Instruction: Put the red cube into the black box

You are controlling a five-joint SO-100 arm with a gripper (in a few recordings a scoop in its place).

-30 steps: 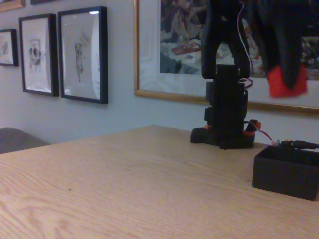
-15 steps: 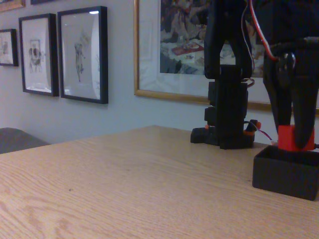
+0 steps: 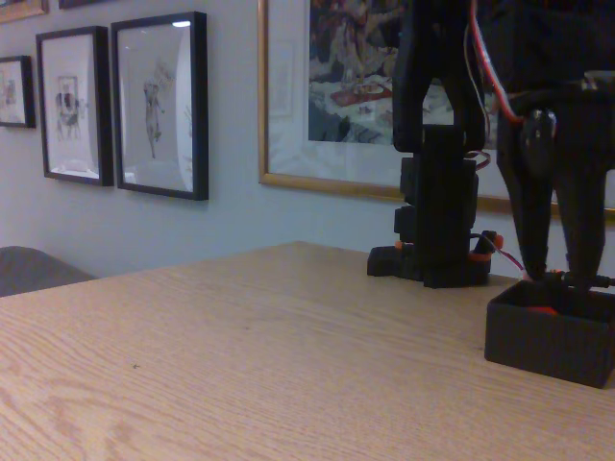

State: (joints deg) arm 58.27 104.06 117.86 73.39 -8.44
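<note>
The black box (image 3: 548,344) sits on the wooden table at the right edge of the fixed view. My gripper (image 3: 557,276) hangs straight down over it, its two dark fingers (image 3: 534,230) spread apart with wall showing between them, tips just above the box's rim. Only a small red sliver of the red cube (image 3: 544,309) peeks over the near wall, down inside the box and below the fingertips. Nothing is held between the fingers.
The black robot base (image 3: 437,257) with wires and orange parts stands just behind and left of the box. The wooden table (image 3: 240,365) stretches wide to the left and front. Framed pictures (image 3: 159,104) hang on the wall behind.
The gripper came down from high up with the cube to the box's rim, then its fingers spread and the cube dropped into the box.
</note>
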